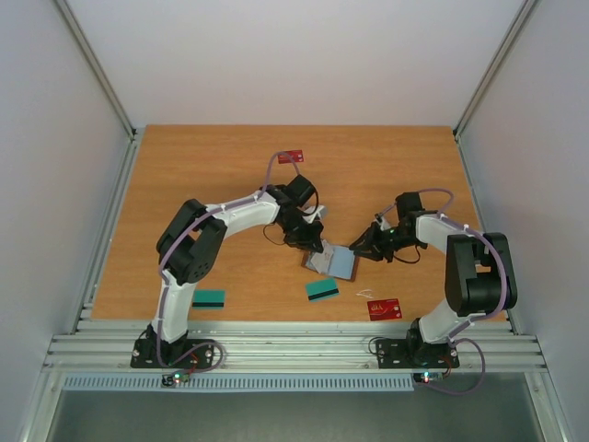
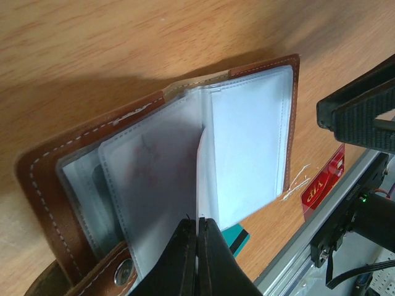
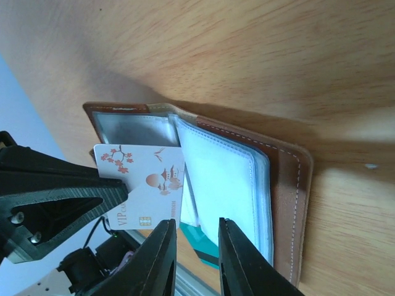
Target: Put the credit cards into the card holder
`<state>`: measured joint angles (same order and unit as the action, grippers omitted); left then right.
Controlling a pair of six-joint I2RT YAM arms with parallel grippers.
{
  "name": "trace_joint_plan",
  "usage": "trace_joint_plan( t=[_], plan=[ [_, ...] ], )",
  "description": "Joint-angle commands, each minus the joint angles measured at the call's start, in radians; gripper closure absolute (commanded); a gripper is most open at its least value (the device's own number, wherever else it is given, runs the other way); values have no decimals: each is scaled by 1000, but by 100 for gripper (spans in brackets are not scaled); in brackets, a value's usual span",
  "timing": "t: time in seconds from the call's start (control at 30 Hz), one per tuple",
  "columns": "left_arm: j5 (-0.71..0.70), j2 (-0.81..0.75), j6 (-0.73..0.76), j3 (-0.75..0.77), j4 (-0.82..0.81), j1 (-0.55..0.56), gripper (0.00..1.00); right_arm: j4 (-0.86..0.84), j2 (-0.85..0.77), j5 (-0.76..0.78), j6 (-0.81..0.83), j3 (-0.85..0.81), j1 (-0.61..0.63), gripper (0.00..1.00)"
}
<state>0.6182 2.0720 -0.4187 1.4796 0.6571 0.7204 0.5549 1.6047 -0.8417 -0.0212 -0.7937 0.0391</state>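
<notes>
On table (image 1: 202, 175), open card holder (image 1: 337, 263), left end effector (image 2: 197, 227) pinching white card

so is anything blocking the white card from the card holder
Nothing visible does: the white card lies at the clear sleeves of the open card holder, and the left gripper pinches it.

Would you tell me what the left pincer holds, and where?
The left pincer pinches the white card, standing up at the open card holder, at its free edge.
</notes>
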Motion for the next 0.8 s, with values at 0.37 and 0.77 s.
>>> trace_joint_plan(
  t=[0.37,0.77],
  plan=[
    [14,34,4,16,19,19,100,23,51,83,45,21,67,88],
    [33,-5,57,-31,9,31,100,36,118,165,61,34,67,92]
  ],
)
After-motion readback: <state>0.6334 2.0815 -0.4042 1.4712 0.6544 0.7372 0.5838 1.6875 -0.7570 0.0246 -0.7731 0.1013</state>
